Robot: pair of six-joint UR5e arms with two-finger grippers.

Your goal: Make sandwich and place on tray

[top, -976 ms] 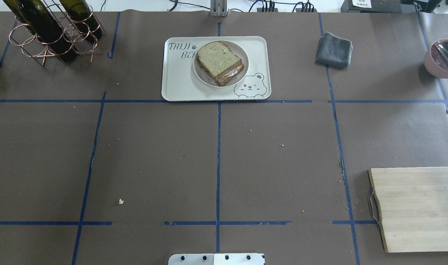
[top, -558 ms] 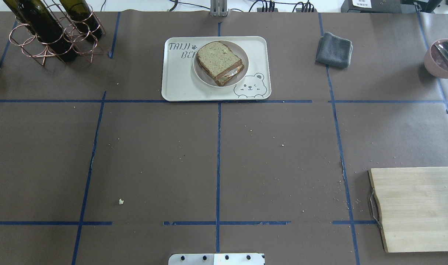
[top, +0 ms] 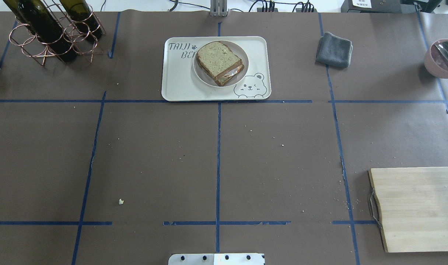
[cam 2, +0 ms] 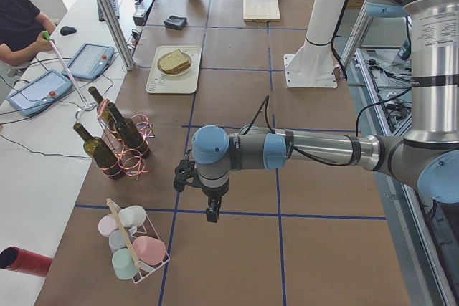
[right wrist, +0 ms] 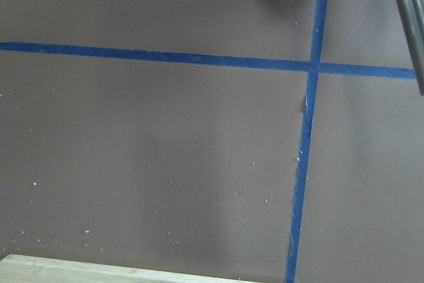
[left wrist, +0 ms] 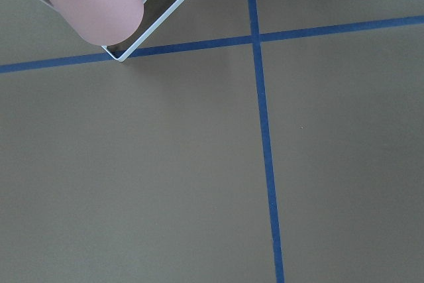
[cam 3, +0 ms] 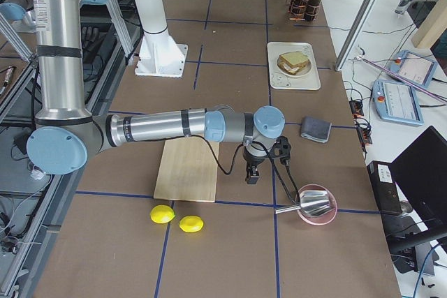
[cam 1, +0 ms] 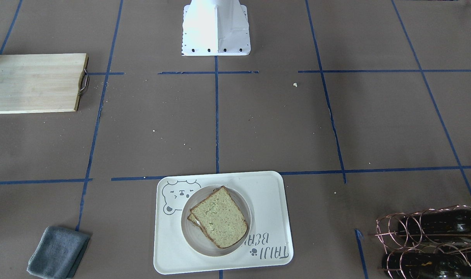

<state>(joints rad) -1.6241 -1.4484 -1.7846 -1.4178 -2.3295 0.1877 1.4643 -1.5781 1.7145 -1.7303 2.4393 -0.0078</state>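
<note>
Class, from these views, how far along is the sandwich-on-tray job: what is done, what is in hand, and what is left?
Done: the sandwich sits assembled on a small round plate, which rests on the tray. In hand: nothing visible; the left pincer and right pincer hang over the table, well away from the tray, and whether they are open is unclear. Left: seemingly nothing.

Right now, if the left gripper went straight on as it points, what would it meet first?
Probably the brown table cover: the left gripper points down, and its wrist view shows bare paper ahead, with the mug rack only at a corner.
</note>
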